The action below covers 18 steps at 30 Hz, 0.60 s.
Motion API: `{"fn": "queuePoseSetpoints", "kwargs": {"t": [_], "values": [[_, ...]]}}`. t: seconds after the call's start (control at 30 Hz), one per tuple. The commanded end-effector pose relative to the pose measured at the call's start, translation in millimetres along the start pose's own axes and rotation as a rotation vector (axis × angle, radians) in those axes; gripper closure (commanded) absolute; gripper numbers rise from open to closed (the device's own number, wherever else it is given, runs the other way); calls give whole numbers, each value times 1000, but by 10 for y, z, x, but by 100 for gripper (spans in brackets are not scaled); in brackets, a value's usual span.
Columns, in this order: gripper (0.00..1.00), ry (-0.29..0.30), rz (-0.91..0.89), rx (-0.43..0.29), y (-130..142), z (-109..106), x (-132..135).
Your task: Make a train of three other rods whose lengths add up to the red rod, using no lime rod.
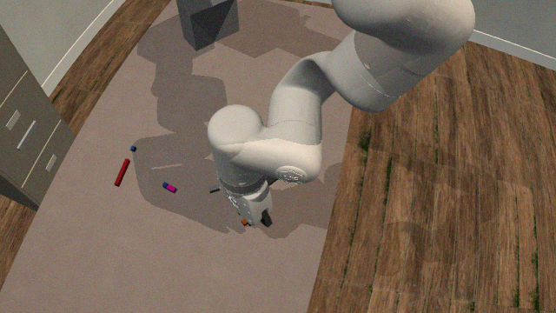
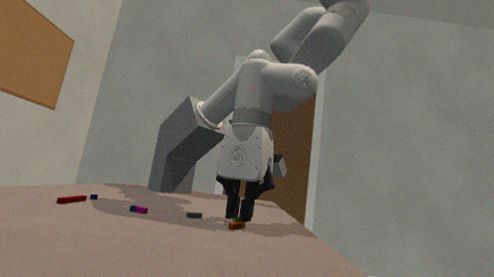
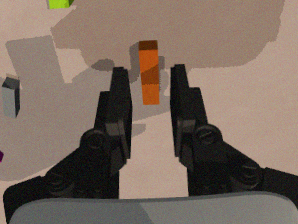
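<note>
My gripper [image 1: 258, 223] [image 2: 238, 216] [image 3: 150, 85] is partly open and empty, fingers pointing down. An orange rod [image 1: 244, 222] [image 2: 236, 226] [image 3: 151, 95] lies flat on the table below, in line with the gap between the fingers. A magenta rod [image 1: 171, 189] [image 2: 141, 210] lies end to end with a blue rod [image 1: 165, 185] [image 2: 133, 208]; no gap is visible. A grey rod [image 1: 214, 189] [image 2: 194, 215] [image 3: 11, 100] lies apart, between them and the orange rod. The red rod [image 1: 122, 172] [image 2: 72, 200] lies far left, near a second blue rod [image 1: 133, 149] [image 2: 93, 196].
A lime rod [image 2: 235, 219] [image 3: 59, 3] lies beyond the orange rod, at the top edge of the wrist view. A large grey block [image 1: 208, 22] [image 2: 174, 156] stands at the table's far end. The arm hides part of the table in the top view.
</note>
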<state>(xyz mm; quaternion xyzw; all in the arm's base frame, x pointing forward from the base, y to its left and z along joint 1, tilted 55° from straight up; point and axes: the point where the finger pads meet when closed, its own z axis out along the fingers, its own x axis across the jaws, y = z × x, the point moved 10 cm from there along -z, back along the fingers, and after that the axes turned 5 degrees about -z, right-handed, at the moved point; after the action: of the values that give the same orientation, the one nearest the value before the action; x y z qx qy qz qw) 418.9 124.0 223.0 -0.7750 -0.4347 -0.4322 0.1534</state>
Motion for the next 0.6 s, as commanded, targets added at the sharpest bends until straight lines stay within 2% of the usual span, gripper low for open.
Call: {"fn": "queuePoseSetpoints", "kwargs": {"t": [0.0, 0.57], "values": [[76, 0, 0, -3, 9, -4, 0], [76, 0, 0, -3, 9, 97, 0]]}}
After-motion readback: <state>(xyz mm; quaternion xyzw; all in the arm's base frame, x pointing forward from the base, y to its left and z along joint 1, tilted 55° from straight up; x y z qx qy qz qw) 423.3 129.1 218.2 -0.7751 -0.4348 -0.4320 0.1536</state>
